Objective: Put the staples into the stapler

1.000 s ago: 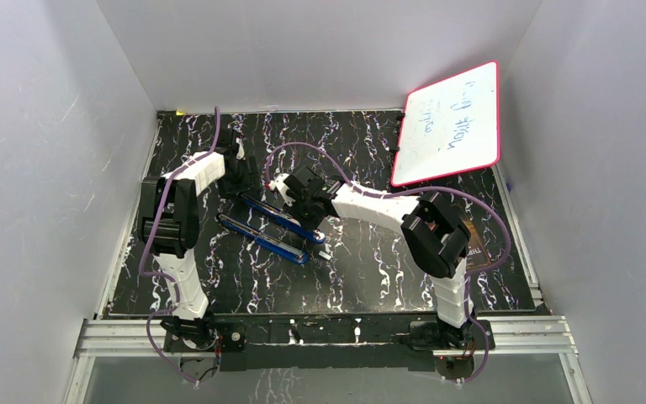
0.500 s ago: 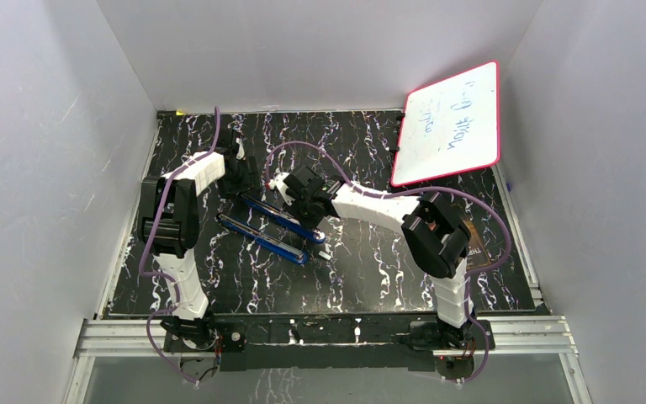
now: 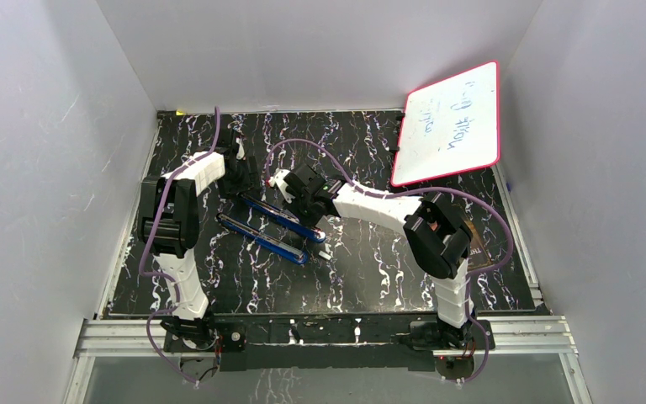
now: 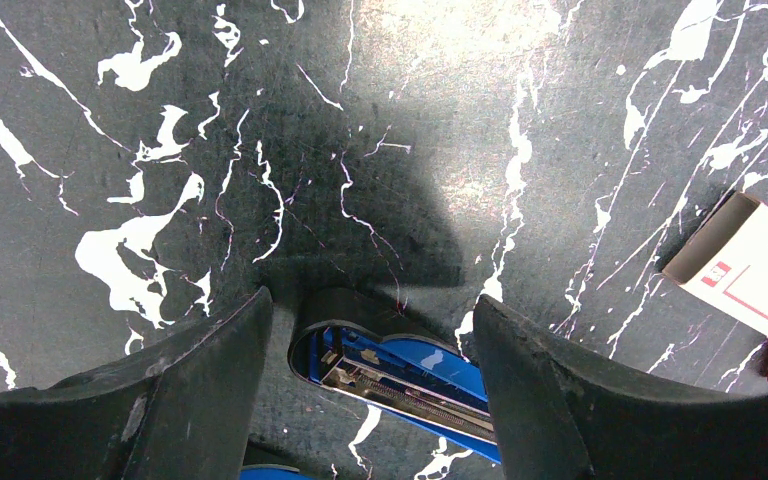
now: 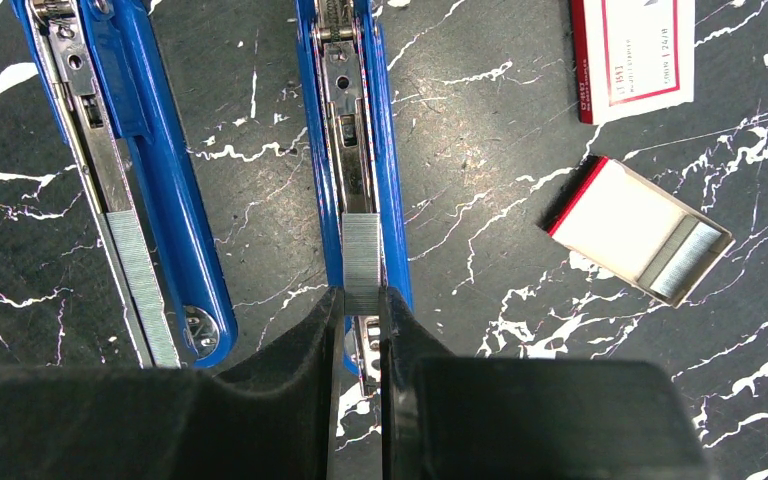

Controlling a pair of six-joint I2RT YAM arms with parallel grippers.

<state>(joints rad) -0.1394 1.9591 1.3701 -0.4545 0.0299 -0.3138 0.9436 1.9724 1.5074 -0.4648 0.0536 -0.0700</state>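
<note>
My right gripper is pinched on a short strip of staples. The strip is lined up over the open channel of the middle stapler, though I cannot tell if it is seated. The other stapler lies open just to its left, with 1 longer strip in its rail. My left gripper stands apart. Its 2 fingers sit either side of the rounded end of 1 stapler, not touching it. An open tray holding staples and a red-and-white box lie on the table to the right.
</note>
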